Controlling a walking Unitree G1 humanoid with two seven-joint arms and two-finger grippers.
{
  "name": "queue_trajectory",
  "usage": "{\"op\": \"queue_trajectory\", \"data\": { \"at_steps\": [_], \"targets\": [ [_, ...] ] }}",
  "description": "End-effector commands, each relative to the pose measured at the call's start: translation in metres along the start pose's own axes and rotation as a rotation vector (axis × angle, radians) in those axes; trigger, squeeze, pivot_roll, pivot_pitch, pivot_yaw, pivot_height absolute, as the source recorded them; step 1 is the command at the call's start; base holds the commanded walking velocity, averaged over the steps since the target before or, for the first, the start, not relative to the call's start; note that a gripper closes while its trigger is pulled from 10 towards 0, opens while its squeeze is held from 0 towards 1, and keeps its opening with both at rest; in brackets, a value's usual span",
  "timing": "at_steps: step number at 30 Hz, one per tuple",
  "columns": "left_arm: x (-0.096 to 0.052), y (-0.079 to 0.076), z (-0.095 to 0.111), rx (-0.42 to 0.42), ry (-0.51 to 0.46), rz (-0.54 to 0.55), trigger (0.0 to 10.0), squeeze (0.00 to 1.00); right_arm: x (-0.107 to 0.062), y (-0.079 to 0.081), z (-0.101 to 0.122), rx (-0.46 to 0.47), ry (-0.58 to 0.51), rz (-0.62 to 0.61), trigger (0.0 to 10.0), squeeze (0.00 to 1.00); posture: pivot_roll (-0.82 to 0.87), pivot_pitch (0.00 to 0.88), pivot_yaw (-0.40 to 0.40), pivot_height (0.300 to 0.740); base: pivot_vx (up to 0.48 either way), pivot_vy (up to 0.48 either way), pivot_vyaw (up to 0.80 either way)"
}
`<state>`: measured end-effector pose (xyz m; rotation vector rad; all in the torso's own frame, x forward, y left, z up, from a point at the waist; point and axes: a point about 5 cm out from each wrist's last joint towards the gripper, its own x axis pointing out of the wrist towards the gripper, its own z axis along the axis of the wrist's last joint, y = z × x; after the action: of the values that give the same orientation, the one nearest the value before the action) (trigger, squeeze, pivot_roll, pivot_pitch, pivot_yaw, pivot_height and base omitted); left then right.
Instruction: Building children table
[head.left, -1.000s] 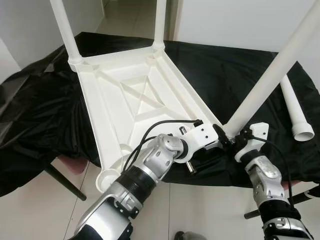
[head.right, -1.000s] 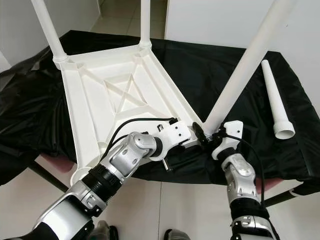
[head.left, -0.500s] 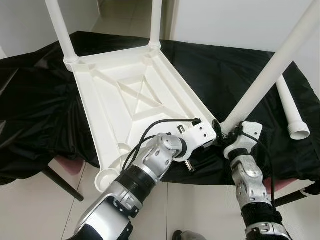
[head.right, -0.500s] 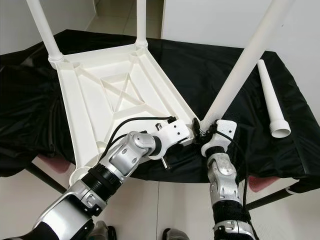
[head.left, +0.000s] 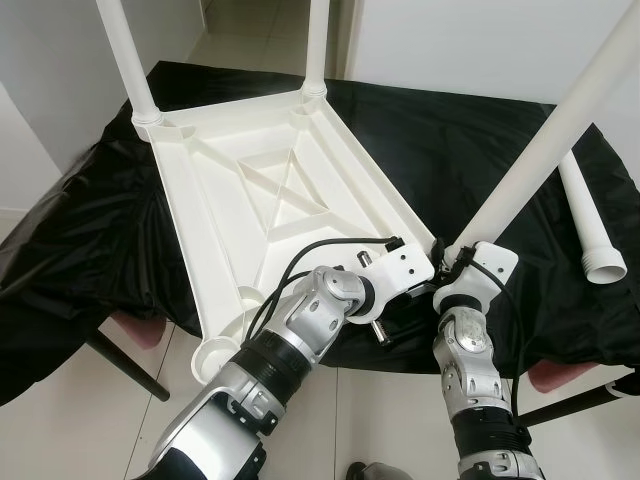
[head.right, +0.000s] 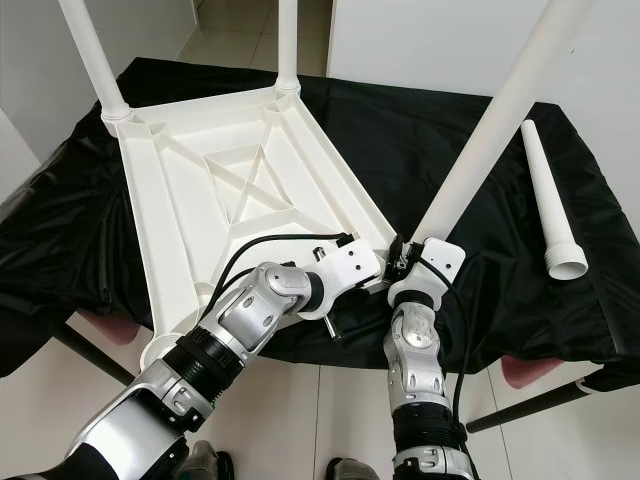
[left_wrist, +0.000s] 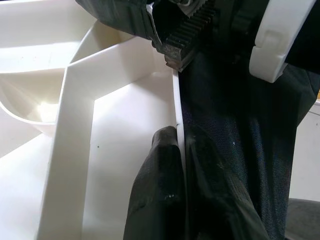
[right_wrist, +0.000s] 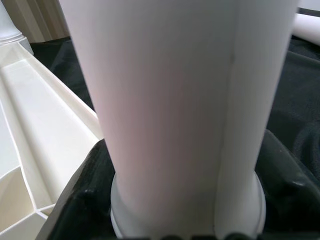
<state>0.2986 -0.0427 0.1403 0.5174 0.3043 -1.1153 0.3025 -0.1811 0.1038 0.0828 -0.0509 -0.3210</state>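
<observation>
A white plastic table top (head.left: 270, 190) lies upside down on a black cloth (head.left: 90, 230). Two white legs (head.left: 125, 60) (head.left: 318, 45) stand in its far corners. A third leg (head.left: 540, 150) leans up and to the right from the near right corner. My right gripper (head.left: 449, 258) is shut around this leg's base; the leg (right_wrist: 185, 100) sits between both black fingers (right_wrist: 85, 200). My left gripper (left_wrist: 180, 150) is shut on the table top's thin rim (left_wrist: 176, 100), just beside that corner. One loose leg (head.left: 590, 220) lies on the cloth at the right.
The cloth drapes over a low support with black metal legs (head.left: 125, 365) and pink edges (head.left: 140, 330). Pale tiled floor (head.left: 400, 420) lies below the near edge. White walls stand at the back (head.left: 460, 40) and at the left (head.left: 40, 110).
My right forearm has swung left to stand almost under the near corner, its gripper still around the leg's base. The left gripper has kept its grip on the rim. The camera shifted slightly.
</observation>
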Motion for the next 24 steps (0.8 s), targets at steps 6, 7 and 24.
{"op": "queue_trajectory", "data": {
  "at_steps": [6,7,24],
  "targets": [
    [0.002,0.009,0.010,0.016,-0.025,0.135,10.0,0.00,-0.005,-0.015,-0.026,-0.011,0.153,-0.026,10.0,1.00,-0.01,0.018,-0.015,0.740,0.000,0.000,0.00],
    [0.002,0.009,0.010,0.016,-0.025,0.135,10.0,0.00,-0.005,-0.015,-0.026,-0.011,0.153,-0.026,10.0,1.00,-0.01,0.018,-0.015,0.740,0.000,0.000,0.00],
    [0.002,0.012,0.012,0.015,-0.030,0.143,10.0,0.00,0.010,-0.027,0.001,-0.006,0.036,0.506,10.0,0.00,-0.01,0.021,-0.011,0.740,0.000,0.000,0.00]
  ]
}}
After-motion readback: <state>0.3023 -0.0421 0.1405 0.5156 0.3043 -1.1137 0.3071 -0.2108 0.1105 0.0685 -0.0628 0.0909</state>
